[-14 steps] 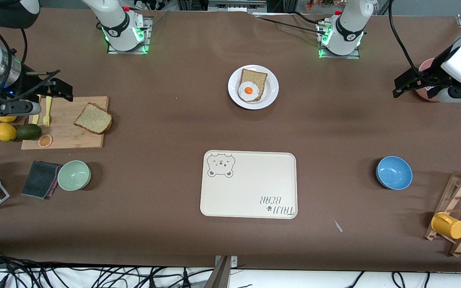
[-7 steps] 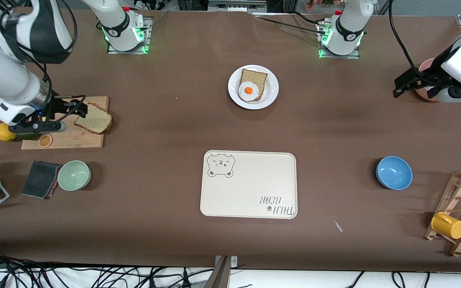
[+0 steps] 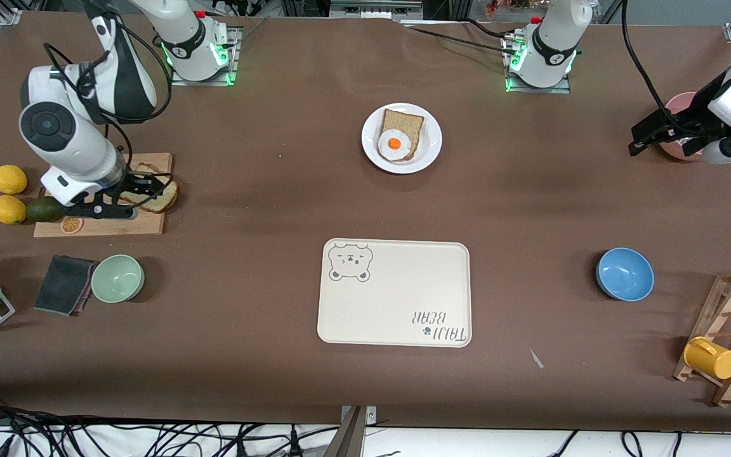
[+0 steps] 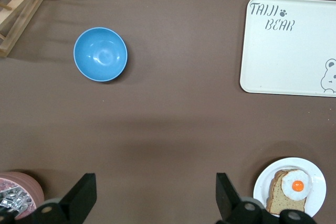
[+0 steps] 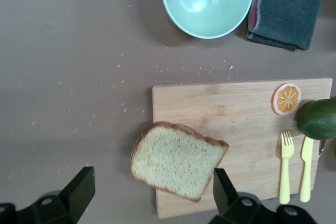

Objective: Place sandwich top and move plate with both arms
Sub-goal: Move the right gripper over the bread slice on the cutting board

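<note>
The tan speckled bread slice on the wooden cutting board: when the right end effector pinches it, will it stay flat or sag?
The tan speckled bread slice looks thin and flat, so probably light. It overhangs the wooden cutting board without drooping, so it is likely fairly stiff. The right end effector, open above it, may still dent it.

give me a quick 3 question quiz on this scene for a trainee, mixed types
1. True or false: the sandwich top already lies on the plate.
2. What is the open right gripper over? A) cutting board B) tray C) blue bowl
3. Fill in: on the plate, a fried ___ lies on a bread slice.

Key: 1 false, it is on the cutting board. 2 A. 3 egg.
</note>
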Controlling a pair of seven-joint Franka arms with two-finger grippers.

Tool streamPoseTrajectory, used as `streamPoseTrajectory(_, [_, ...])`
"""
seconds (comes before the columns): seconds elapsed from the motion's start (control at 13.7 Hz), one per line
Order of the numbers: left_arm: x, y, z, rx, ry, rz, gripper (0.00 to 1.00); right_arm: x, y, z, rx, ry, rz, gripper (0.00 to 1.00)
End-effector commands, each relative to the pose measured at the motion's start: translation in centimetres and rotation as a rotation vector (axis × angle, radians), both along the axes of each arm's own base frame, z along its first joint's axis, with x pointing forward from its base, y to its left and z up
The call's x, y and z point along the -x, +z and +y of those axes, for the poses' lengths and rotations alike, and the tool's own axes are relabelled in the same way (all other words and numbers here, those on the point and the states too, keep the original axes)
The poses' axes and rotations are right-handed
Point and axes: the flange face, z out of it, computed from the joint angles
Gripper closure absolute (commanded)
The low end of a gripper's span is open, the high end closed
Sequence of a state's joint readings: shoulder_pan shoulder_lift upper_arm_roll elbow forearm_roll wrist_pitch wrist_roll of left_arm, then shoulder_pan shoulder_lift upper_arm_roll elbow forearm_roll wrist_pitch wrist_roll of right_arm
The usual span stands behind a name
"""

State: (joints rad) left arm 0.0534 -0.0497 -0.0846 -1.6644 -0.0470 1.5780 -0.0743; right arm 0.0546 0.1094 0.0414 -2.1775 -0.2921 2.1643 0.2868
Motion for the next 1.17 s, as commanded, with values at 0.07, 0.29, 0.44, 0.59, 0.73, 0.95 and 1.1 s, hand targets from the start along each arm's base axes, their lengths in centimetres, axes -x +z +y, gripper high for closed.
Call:
streamPoseTrajectory(0.07, [-0.3, 0.6, 0.7, -0.020, 0.001, 0.004, 0.00, 0.6, -4.1, 3.1, 0.088, -0.054, -0.027, 0.01])
streamPoseTrajectory(0.29, [-0.3, 0.6, 0.7, -0.020, 0.001, 0.004, 0.00, 0.7, -7.1, 4.6, 0.140, -0.044, -0.029, 0.01])
streamPoseTrajectory(0.44, [-0.3, 0.6, 0.7, -0.020, 0.001, 0.004, 0.00, 1.1, -9.3, 6.0, 0.195, -0.031, -0.040, 0.01])
streamPoseTrajectory(0.59, [-0.3, 0.6, 0.6, -0.020, 0.000, 0.004, 0.00, 1.5, -11.0, 6.4, 0.227, -0.029, -0.038, 0.01])
streamPoseTrajectory(0.73, [-0.3, 0.6, 0.6, -0.018, 0.001, 0.004, 0.00, 1.9, -12.4, 7.2, 0.255, -0.019, -0.041, 0.01])
streamPoseTrajectory(0.95, [-0.3, 0.6, 0.6, -0.020, 0.000, 0.004, 0.00, 2.4, -13.0, 7.0, 0.268, -0.007, -0.031, 0.01])
streamPoseTrajectory(1.1, [-0.3, 0.6, 0.6, -0.018, 0.001, 0.004, 0.00, 3.2, -13.9, 6.8, 0.291, 0.005, -0.023, 0.01])
